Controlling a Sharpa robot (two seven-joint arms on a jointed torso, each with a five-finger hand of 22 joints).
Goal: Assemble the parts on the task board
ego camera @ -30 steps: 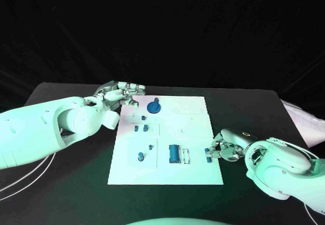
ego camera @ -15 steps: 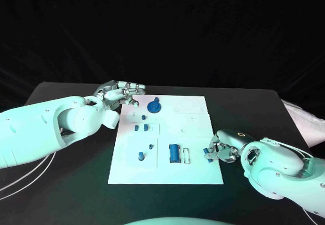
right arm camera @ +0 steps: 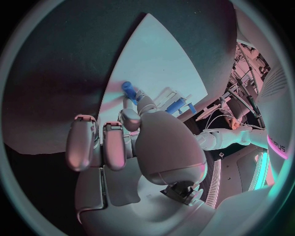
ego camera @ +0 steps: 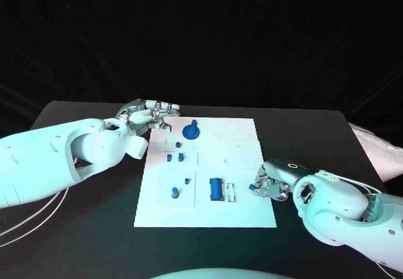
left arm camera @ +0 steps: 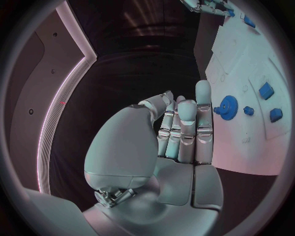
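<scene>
The white task board (ego camera: 209, 176) is lying in the middle of the black table (ego camera: 83, 227). The right hand (ego camera: 269, 186) is hovering at the board's right edge, pinching a small blue part (right arm camera: 129, 91) at its fingertips, as far as the wrist view lets me judge. The left hand (ego camera: 149, 115) is hanging just off the board's far left corner, fingers held close together and nearly straight, gripping nothing. A blue gear (ego camera: 192, 133) is sitting on the board near that corner.
</scene>
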